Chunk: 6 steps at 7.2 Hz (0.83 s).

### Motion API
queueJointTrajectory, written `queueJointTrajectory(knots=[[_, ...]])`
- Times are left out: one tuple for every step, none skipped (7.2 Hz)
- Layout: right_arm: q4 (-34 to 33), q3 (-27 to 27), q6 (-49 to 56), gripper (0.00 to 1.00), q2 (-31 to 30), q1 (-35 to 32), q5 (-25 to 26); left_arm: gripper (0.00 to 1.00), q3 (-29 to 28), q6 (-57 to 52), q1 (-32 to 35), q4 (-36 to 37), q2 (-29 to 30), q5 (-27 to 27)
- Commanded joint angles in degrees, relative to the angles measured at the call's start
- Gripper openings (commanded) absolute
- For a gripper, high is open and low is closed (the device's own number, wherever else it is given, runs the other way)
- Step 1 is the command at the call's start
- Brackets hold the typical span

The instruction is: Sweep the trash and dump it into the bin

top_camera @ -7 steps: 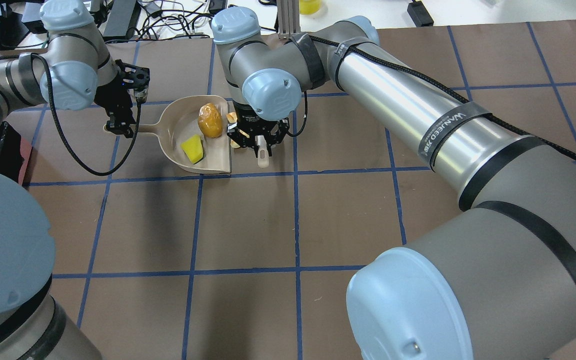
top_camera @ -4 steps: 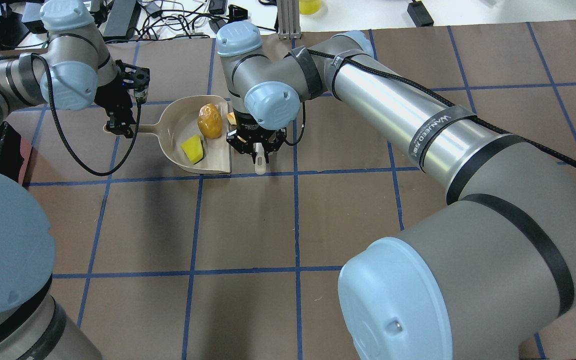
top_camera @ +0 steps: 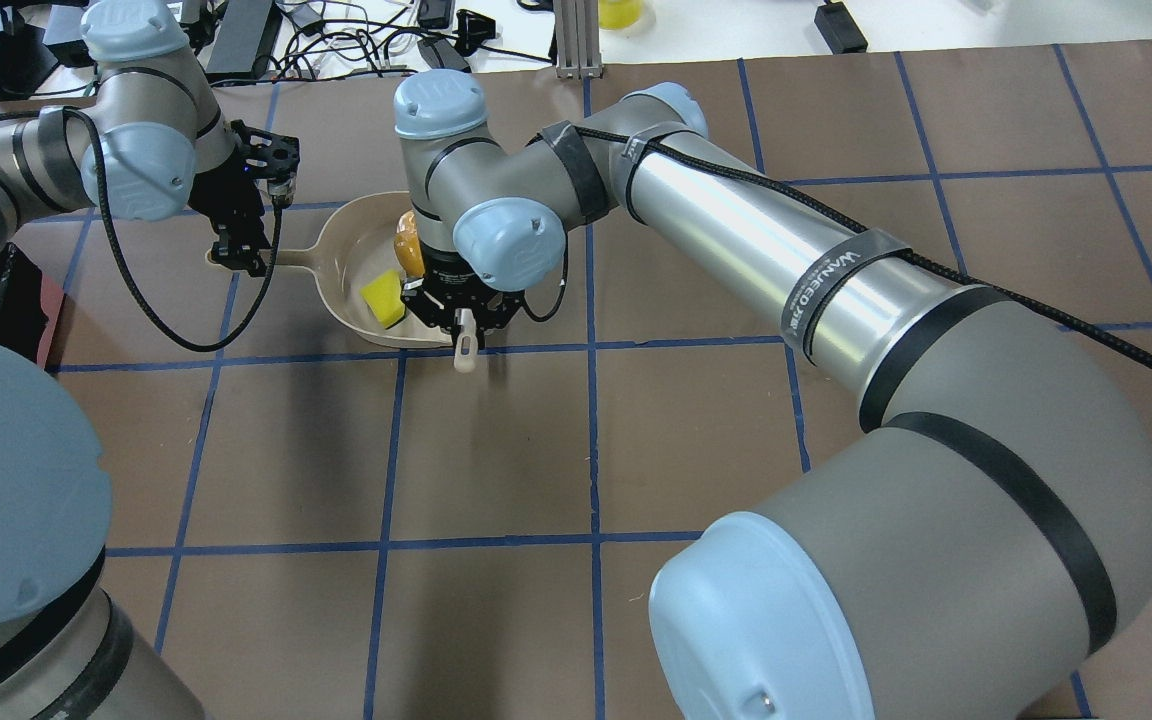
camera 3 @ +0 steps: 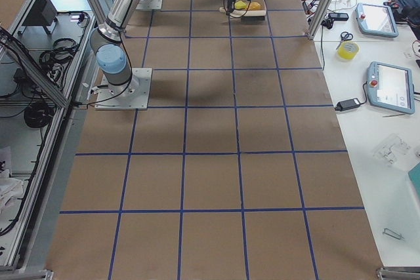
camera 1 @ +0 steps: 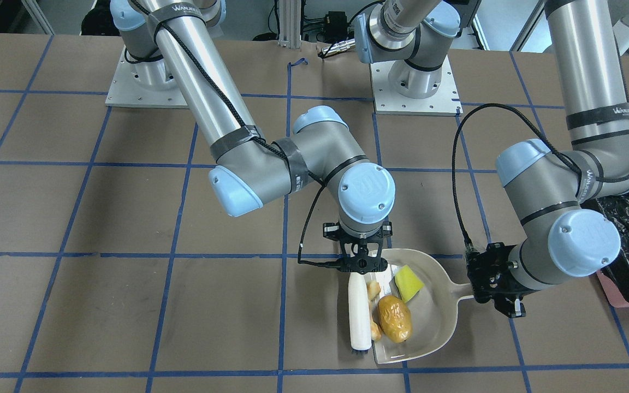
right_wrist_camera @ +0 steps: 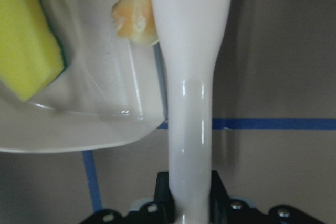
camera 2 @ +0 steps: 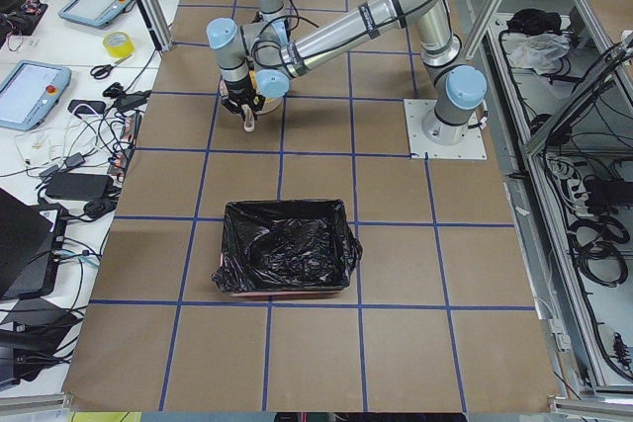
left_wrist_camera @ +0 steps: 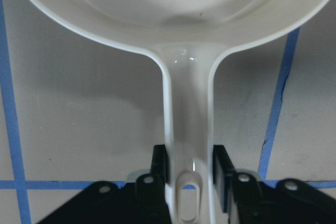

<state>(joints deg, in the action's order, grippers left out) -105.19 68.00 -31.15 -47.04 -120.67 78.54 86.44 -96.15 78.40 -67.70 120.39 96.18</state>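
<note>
While left fingers (left_wrist_camera: 159,163) clamp dustpan (left_wrist_camera: 189,103), right fingers (right_wrist_camera: 164,192) gripping brush (right_wrist_camera: 191,77) have swept croissant (right_wrist_camera: 134,17) to its lip.

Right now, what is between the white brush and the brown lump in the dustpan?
The tan croissant lies between the brush and the brown lump, at the dustpan's open edge. The front-facing view shows only its two ends.
</note>
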Motion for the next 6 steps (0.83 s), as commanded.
queueJointTrajectory(knots=[[-3.26, -0.15, -3.82, 0.05, -0.16, -2.89, -3.29, 0.00, 0.04, 0.00, 0.00, 0.03, 0.02, -0.03], [-4.22, -0.33, -4.53, 0.04, 0.10, -3.77, -3.57, 0.00, 0.04, 0.00, 0.00, -0.06, 0.02, -0.03], [-5.97, -0.41, -5.40, 0.05, 0.19, -4.39, -3.57, 0.00, 0.04, 0.00, 0.00, 0.03, 0.02, -0.03], [-5.99, -0.42, -5.33, 0.05, 0.02, -4.57, -3.49, 0.00, 0.04, 0.00, 0.00, 0.03, 0.02, -0.11], [-5.99, -0.33, -4.89, 0.05, 0.10, -4.57, -2.44, 0.00, 0.04, 0.00, 0.00, 0.03, -0.07, -0.20], [-5.90, 0.02, -4.02, 0.05, 0.10, -4.31, -2.08, 0.00, 0.13, -0.17, 0.00, 0.03, -0.07, -0.55]])
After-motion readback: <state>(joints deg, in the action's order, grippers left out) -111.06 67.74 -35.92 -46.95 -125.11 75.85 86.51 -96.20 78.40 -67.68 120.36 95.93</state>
